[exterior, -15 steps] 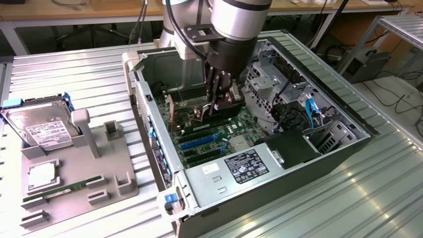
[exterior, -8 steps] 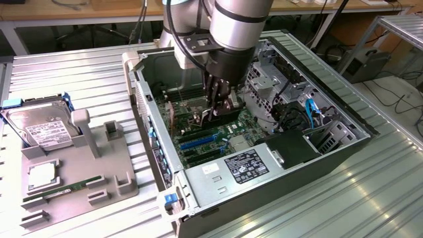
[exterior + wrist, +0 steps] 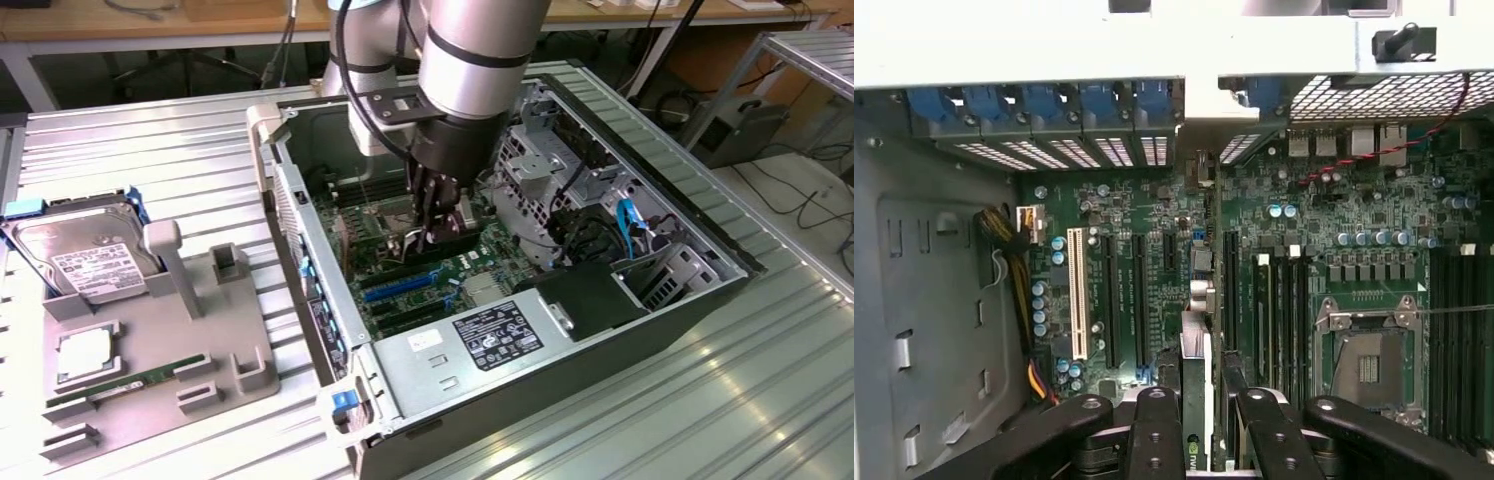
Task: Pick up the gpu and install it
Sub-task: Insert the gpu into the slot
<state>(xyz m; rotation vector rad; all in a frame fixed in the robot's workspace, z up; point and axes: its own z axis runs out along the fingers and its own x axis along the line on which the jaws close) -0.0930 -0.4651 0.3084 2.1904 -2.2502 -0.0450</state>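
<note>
Now tool [image 3: 1209,420] clamped on gpu [image 3: 1195,350], card held edge-on just above motherboard [image 3: 1144,200] inside open computer case [image 3: 534,400], close to motherboard's black expansion slots [image 3: 1139,290].

gripper [image 3: 1204,405] clamps the gpu [image 3: 1196,355] edge-on over the motherboard [image 3: 1154,215].

Silver arm [image 3: 470,50] with black cable [image 3: 343,60], black pincer [image 3: 441,222].
</note>
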